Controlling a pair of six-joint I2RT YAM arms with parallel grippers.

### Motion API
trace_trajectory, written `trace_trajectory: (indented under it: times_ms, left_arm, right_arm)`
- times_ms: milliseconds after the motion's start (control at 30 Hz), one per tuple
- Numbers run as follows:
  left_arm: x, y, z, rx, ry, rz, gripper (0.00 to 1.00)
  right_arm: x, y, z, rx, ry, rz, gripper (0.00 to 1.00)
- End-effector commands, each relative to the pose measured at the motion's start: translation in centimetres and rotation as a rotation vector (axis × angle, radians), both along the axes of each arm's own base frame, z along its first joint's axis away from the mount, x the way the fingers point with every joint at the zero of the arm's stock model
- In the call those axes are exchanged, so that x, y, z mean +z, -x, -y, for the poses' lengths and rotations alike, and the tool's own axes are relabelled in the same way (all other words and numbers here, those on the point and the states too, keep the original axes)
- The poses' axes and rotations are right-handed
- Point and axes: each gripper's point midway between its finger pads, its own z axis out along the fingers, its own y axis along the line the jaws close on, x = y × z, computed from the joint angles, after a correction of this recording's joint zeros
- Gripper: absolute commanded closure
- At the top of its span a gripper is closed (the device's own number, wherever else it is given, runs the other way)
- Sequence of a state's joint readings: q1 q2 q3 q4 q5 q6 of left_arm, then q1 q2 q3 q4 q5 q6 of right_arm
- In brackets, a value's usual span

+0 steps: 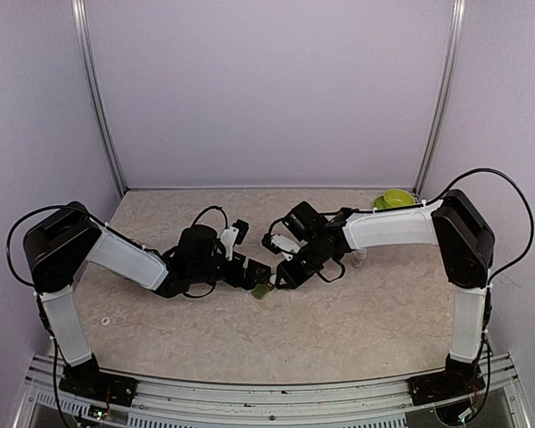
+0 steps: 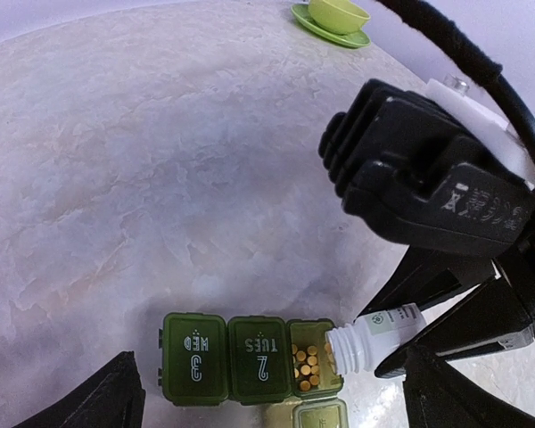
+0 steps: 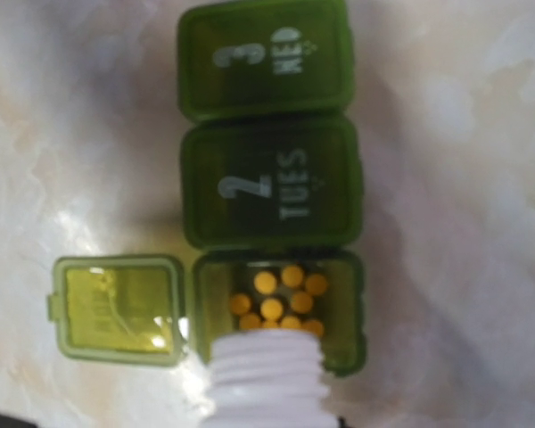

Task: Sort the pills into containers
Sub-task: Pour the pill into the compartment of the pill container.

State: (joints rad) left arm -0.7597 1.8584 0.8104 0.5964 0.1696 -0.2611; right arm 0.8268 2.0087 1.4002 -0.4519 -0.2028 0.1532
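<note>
Dark green containers (image 3: 272, 187) lie flat near the middle of the table (image 1: 357, 330), well apart from every edge and between the two grippers. Three joined compartments are seen in a row. The lids marked "3 WED" and "2 TUES" are shut. The third compartment's lid (image 3: 116, 308) is flipped open and lies flat beside it. Yellow pills (image 3: 276, 299) are seen only in the open compartment, as a loose cluster on its floor.

Right gripper (image 2: 423, 319) is clenched on a white bottle (image 2: 374, 334). The bottle is held tilted close to horizontal, uncapped, with its threaded mouth placed at the rim of the open compartment. Contact between mouth and rim cannot be told.

Left gripper (image 1: 250, 272) is released, jaws spread wide, nothing held. It is positioned low over the table just beside the containers, on their left side. In its wrist view its fingers (image 2: 107, 401) are seen on either side of the strip, apart from it.

Lime-green bowl (image 2: 337, 12) on its saucer (image 2: 325, 34) is set at the far right corner of the table, well apart from the containers.
</note>
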Motion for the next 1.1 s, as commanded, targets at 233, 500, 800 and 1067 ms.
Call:
trace_trajectory:
  times_ms: [233,500,800,1067]
  left_arm:
    - [0.2,-0.5,0.4,-0.007,0.007,0.007,0.01]
    - [0.3,-0.5,0.4,-0.007,0.009,0.009,0.01]
    - [0.3,-0.5,0.4,-0.007,0.009,0.009,0.01]
    - [0.3,-0.5,0.4,-0.006,0.009,0.009,0.01]
  right_arm:
    - [0.2,-0.7,0.0,-0.004,0.019,-0.009,0.94]
    - [0.1,-0.6,-0.1,0.007,0.018,-0.014,0.94]
    - [0.7,-0.6,-0.4,0.021,-0.036,0.030,0.94]
    - [1.3,-0.6,-0.2,0.025,-0.062,0.069,0.95]
